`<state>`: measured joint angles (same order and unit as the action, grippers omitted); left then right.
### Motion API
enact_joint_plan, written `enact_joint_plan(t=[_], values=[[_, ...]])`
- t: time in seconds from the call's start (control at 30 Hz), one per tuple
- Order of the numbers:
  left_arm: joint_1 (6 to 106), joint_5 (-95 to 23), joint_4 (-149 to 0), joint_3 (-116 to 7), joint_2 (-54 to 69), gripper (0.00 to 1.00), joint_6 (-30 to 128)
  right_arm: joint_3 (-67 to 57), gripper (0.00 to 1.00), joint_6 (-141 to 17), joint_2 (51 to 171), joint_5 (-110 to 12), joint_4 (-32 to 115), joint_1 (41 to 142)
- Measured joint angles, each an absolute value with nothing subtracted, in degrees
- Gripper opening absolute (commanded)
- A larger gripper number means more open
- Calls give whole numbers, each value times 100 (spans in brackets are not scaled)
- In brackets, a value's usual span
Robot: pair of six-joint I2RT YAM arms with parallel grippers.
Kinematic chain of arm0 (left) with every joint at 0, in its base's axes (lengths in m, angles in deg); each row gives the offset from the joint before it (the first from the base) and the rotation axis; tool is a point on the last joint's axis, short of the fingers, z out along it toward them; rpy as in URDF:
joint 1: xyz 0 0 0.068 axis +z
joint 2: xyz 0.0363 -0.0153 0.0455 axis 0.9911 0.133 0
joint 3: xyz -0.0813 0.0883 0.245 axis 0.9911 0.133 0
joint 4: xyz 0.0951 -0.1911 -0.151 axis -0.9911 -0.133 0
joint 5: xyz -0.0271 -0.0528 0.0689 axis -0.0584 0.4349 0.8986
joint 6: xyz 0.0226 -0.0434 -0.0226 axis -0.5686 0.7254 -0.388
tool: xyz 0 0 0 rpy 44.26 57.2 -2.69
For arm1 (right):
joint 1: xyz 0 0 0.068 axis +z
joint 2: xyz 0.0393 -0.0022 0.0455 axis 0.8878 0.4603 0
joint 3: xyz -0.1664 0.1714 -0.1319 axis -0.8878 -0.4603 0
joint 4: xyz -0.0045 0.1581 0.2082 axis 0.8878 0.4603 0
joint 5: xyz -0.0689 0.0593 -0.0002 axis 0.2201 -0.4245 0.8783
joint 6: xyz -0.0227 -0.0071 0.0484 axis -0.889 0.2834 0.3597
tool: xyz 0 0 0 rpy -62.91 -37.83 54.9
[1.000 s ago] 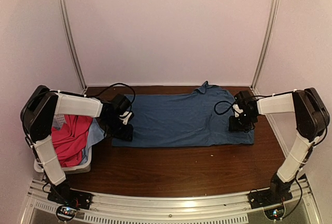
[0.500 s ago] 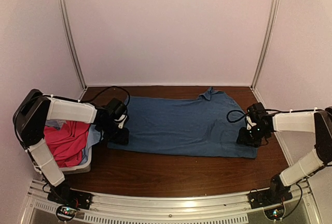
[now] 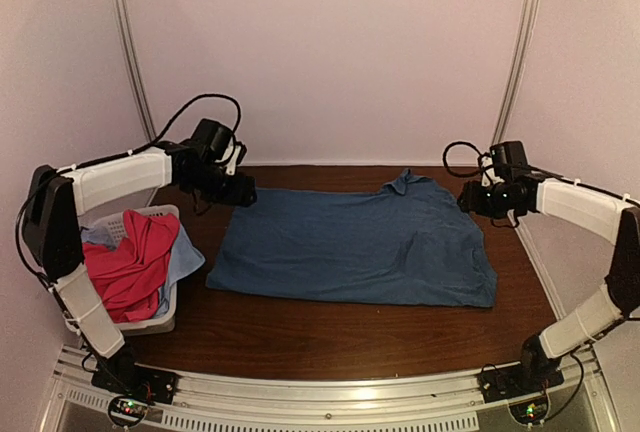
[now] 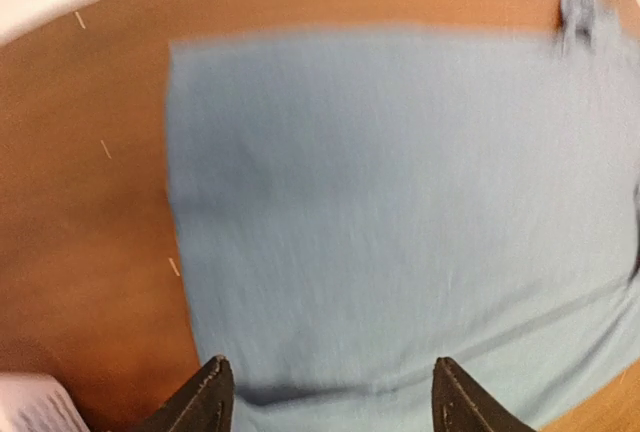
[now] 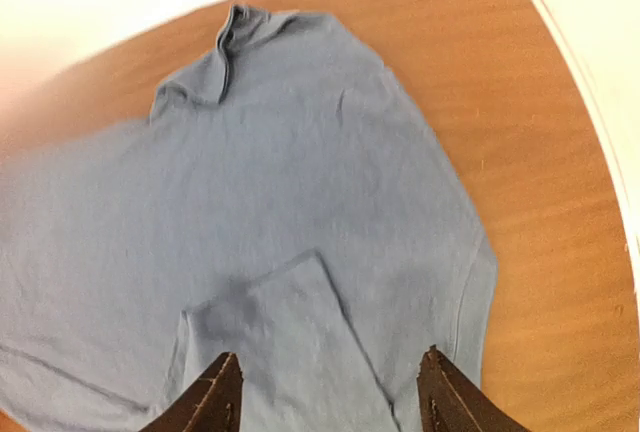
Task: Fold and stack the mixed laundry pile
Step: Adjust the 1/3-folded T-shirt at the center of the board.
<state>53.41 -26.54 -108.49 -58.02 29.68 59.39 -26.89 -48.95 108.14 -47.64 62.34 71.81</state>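
Note:
The dark blue T-shirt [image 3: 350, 247] lies spread flat on the brown table, collar [image 3: 402, 180] toward the back right. It fills the left wrist view [image 4: 400, 202] and the right wrist view [image 5: 300, 212], where a sleeve [image 5: 290, 342] is folded over the body. My left gripper [image 3: 240, 192] hovers open above the shirt's back left corner, nothing between its fingers. My right gripper [image 3: 472, 200] hangs open above the shirt's back right edge, also empty. The magenta-pink shirt [image 3: 130, 267] and the pale light-blue cloth [image 3: 185, 262] sit in the basket at the left.
The white slotted basket [image 3: 150, 324] stands at the table's left edge beside the left arm. A corner of it shows in the left wrist view [image 4: 35, 407]. Bare wood [image 3: 350, 337] lies in front of the shirt. Metal frame posts [image 3: 510, 72] rise at the back corners.
Both grippers have let go of the blue shirt, opened wider and lifted up and back from the table. The shirt now lies flat by itself.

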Motion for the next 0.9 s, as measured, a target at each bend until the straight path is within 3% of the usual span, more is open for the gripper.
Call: enact_joint_plan(t=[0.13, 0.23, 0.4, 0.9], values=[[5789, -2687, -10607, -6755, 3283, 72, 5764, -1504, 57, -5228, 12199, -4718, 5889, 6962], [6023, -2777, -10500, -7282, 3613, 72, 5554, -731, 49, -5514, 13161, -4744, 5760, 6862], [6167, -3175, -10530, -8327, 4584, 69, 5257, 329, 47, -5794, 14422, -5354, 5638, 6820], [6152, -3612, -10661, -8165, 4990, 68, 5259, 2539, 43, -5114, 16787, -6755, 5480, 7187]])
